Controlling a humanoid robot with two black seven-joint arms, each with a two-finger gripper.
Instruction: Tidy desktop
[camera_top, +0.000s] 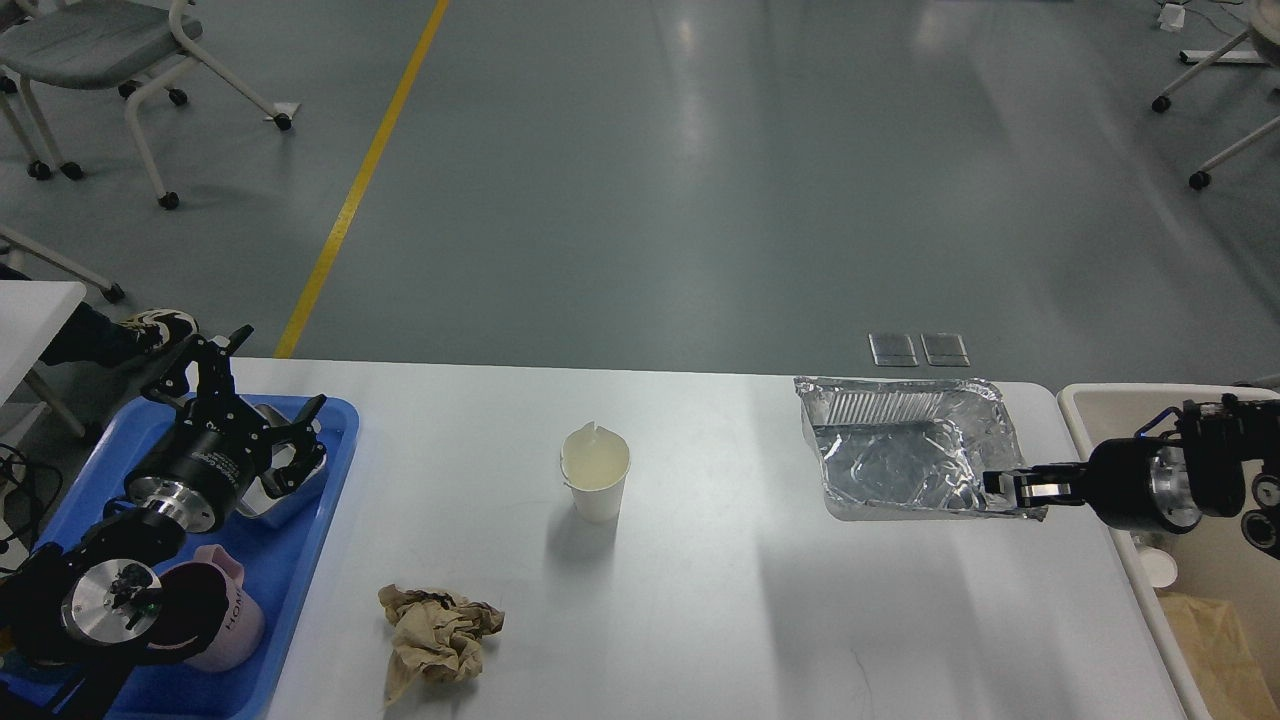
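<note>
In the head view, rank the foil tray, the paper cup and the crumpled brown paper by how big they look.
1. foil tray, clearly largest.
2. crumpled brown paper.
3. paper cup.

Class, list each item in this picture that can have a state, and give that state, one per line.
Paper cup: upright, rim torn.
Foil tray: crumpled, corner pinched by right pincer.
Brown paper: crumpled.
Left pincer: open, over metal bowl.
Pink mug: upright in blue tray.
</note>
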